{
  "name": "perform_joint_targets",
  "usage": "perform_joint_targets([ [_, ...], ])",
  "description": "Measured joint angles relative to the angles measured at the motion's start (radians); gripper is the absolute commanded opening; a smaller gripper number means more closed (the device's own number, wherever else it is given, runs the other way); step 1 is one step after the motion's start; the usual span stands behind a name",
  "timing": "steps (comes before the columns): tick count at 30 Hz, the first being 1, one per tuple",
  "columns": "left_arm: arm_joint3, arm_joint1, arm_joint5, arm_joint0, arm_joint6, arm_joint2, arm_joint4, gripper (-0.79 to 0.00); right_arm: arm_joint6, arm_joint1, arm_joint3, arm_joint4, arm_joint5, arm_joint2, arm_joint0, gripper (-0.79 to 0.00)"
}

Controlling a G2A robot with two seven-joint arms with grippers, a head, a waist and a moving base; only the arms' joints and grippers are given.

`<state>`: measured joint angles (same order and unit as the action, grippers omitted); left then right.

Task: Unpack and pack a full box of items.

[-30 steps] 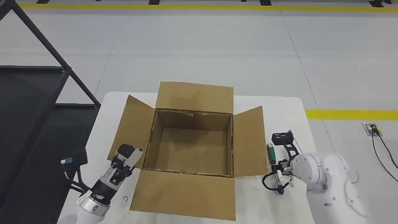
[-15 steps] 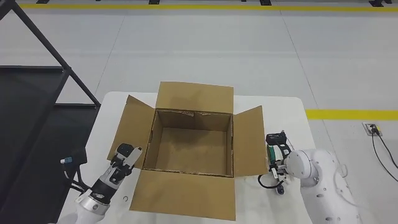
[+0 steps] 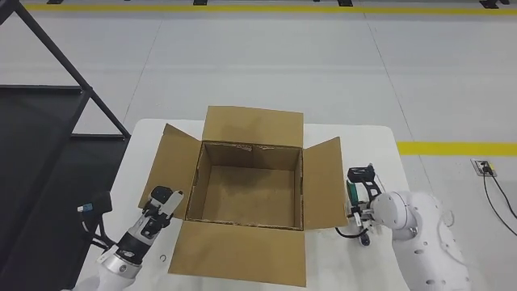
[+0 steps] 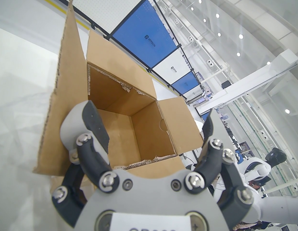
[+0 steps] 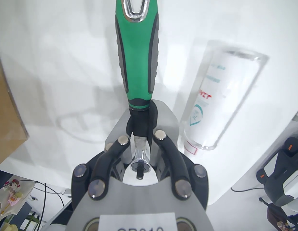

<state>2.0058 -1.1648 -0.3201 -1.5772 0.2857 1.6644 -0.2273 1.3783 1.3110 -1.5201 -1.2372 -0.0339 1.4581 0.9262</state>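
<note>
An open cardboard box [image 3: 250,196] stands mid-table with all its flaps folded out; its inside shows bare cardboard [image 4: 129,131]. My right gripper [image 5: 141,118] is shut on the neck of a green-handled tool [image 5: 137,56], held just over the white table beside the box's right flap [image 3: 323,182]. In the top view the right gripper [image 3: 358,211] sits against that flap's outer edge. My left gripper [image 4: 149,126] hangs open and holds nothing, over the box's left flap [image 3: 166,200], facing the box.
A clear plastic tube [image 5: 221,97] with a white printed insert lies on the table next to the green tool. A small ring [image 3: 162,259] rests on the table near the box's front left corner. A dark rack [image 3: 48,129] stands left of the table.
The right gripper with the green tool has shifted slightly toward the box's right flap. The left arm has barely moved.
</note>
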Motion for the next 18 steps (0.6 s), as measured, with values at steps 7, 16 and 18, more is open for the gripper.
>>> perform_joint_targets([
  [7,0.000,0.000,-0.009,-0.002,-0.003,0.007,0.008,0.000,-0.004,-0.006,-0.343,-0.042,-0.084,0.018,0.052,-0.785],
  [16,-0.005,-0.001,-0.035,-0.030,-0.035,0.032,0.036,0.000,-0.091,0.008,-0.648,-0.233,-0.180,-0.150,0.002,-0.785],
  [18,-0.005,-0.001,-0.042,-0.039,-0.042,0.041,0.041,0.000,-0.102,0.015,-0.672,-0.243,-0.181,-0.207,-0.028,-0.785],
])
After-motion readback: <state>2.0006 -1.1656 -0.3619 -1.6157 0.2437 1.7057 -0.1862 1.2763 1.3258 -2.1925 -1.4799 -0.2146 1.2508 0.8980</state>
